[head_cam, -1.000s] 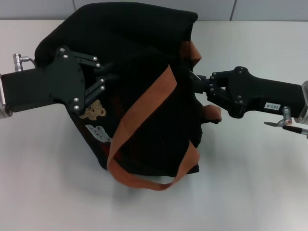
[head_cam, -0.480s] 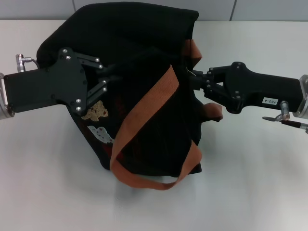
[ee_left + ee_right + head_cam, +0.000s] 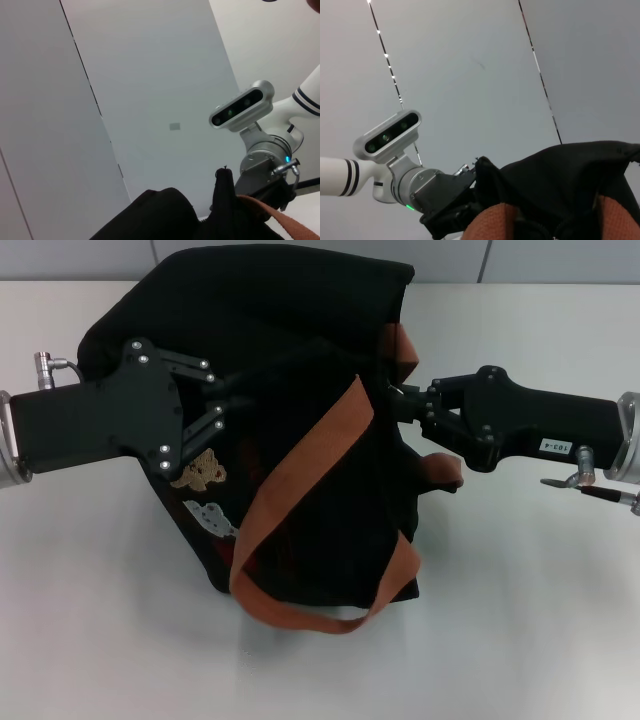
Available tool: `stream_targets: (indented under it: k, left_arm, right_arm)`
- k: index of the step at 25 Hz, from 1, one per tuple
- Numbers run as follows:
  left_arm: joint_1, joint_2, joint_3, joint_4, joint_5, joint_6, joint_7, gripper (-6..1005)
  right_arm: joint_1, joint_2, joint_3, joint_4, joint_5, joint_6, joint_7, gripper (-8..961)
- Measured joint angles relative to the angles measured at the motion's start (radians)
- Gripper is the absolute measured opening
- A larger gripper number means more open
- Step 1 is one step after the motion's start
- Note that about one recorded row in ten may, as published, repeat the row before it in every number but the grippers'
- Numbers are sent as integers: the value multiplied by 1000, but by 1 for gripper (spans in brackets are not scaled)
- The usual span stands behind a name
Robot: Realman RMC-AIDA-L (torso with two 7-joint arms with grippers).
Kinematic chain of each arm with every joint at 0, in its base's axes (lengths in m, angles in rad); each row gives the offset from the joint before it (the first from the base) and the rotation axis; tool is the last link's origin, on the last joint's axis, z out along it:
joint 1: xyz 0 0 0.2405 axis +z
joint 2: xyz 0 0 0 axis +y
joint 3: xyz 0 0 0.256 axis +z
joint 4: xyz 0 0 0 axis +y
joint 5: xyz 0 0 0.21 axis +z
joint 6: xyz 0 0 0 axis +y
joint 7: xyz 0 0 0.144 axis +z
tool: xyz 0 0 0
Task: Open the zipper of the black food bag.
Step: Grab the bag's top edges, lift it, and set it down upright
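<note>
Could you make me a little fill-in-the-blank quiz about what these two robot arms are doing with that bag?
1. The boxy fabric food bag is ____ in colour.
2. Its two webbing handles are orange-____.
3. The left gripper and the right gripper meet the bag from ____ sides.
4. The bag rests on a ____ table.

Missing words: black; brown; opposite; white

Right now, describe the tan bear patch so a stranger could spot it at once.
Find the boxy black fabric bag on the white table. On the side toward the left gripper, just below it, sits the tan bear patch; the patch beneath it is white.
</note>
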Motion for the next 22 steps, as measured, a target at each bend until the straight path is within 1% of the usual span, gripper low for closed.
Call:
stream_targets:
  k: [9, 22]
  left_arm:
    - [0, -1, 0, -1, 0, -11, 0, 115]
    - [1, -3, 0, -2, -3, -24, 0, 120]
  right_arm:
    - [-9, -1, -5, -2, 0, -5, 1, 34]
    - [-10, -9, -8, -4, 0, -10, 0, 0]
